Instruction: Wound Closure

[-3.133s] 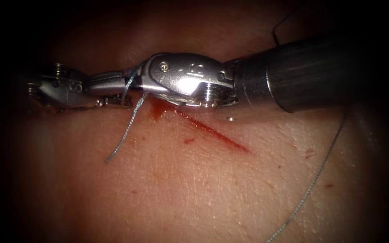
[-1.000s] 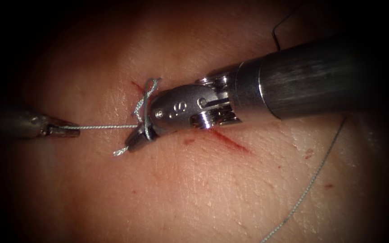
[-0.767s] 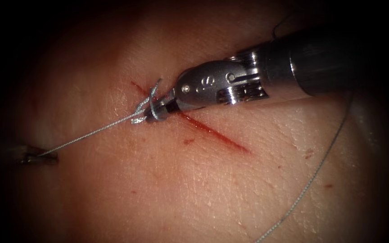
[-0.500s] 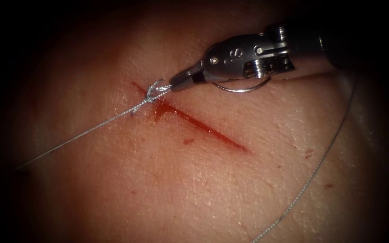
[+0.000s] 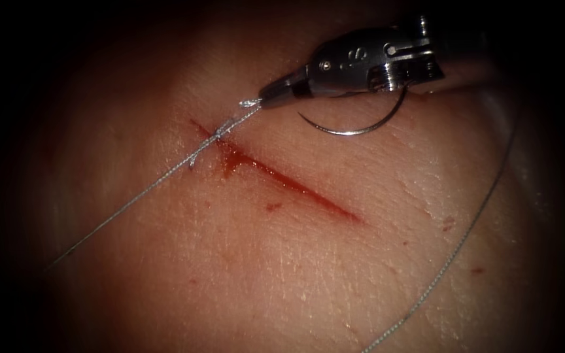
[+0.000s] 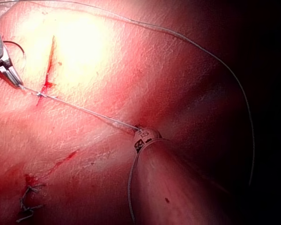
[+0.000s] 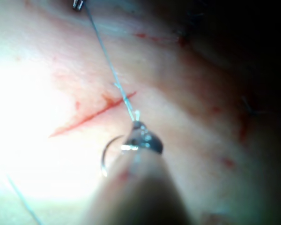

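The cut (image 5: 282, 182) runs slantwise across the tissue (image 5: 263, 274), with red fluid along it. A knot (image 5: 215, 136) sits at the cut's upper left end. My right tool (image 5: 264, 101) is shut on the short thread end just right of the knot. The thread (image 5: 125, 206) runs taut from the knot down to the left, where my left tool (image 6: 138, 129) is shut on it. The curved needle (image 5: 354, 129) lies loose on the tissue right of the cut, partly under the right tool, held by neither. The knot (image 6: 40, 95) and right tool (image 6: 18, 83) also show in the left wrist view.
A long slack thread (image 5: 456, 252) trails down the tissue at the right. Older dark stitches (image 6: 30, 204) close another cut. The right wrist view shows the cut (image 7: 91, 116), the needle (image 7: 107, 154) and the taut thread (image 7: 105, 56).
The tools have drawn apart: the right one up and right, the left one down and left out of the endoscope view. The loops have tightened into a knot, and the needle is uncovered.
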Controlling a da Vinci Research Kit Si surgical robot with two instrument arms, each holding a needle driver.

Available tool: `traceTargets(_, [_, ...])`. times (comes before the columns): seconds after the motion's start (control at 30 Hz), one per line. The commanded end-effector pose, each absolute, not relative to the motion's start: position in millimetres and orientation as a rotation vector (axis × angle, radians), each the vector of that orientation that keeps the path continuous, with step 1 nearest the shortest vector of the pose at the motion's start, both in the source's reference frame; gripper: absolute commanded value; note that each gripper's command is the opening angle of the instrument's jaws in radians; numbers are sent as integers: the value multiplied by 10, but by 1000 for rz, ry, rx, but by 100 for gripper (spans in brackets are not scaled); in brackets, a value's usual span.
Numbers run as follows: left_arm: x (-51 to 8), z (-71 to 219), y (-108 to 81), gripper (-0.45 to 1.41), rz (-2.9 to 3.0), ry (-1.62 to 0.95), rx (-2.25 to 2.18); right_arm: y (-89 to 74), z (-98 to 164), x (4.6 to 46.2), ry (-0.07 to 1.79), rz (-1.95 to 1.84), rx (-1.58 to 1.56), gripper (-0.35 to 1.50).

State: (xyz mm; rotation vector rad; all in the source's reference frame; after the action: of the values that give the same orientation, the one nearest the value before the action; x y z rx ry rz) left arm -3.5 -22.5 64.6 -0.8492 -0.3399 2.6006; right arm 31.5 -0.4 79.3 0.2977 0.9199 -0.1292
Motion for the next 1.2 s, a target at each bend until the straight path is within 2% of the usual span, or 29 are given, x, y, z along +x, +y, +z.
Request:
traceTargets(0.03, [-37, 653, -242, -45, 2599, -351, -842, -3, 799, 313, 914, -127, 293, -35])
traceTargets(0.27, [-24, 653, -255, -45, 2585, -363, -832, 3, 801, 300, 902, -107, 270, -35])
traceTargets(0.57, [13, 656, -270, -45, 2569, -366, -797, 3, 802, 308, 909, -112, 257, -35])
traceTargets(1.0, [0, 648, -266, -45, 2560, -377, -782, 1, 801, 310, 898, -83, 210, -35])
traceTargets(1.03, [-3, 639, -256, -45, 2555, -380, -774, 3, 799, 308, 917, -39, 194, -32])
traceTargets(1.13, [-11, 623, -241, -45, 2555, -365, -801, 10, 797, 300, 936, 30, 167, 7])
traceTargets(1.2, [-20, 608, -227, -45, 2553, -361, -833, 27, 794, 286, 951, 104, 140, 42])
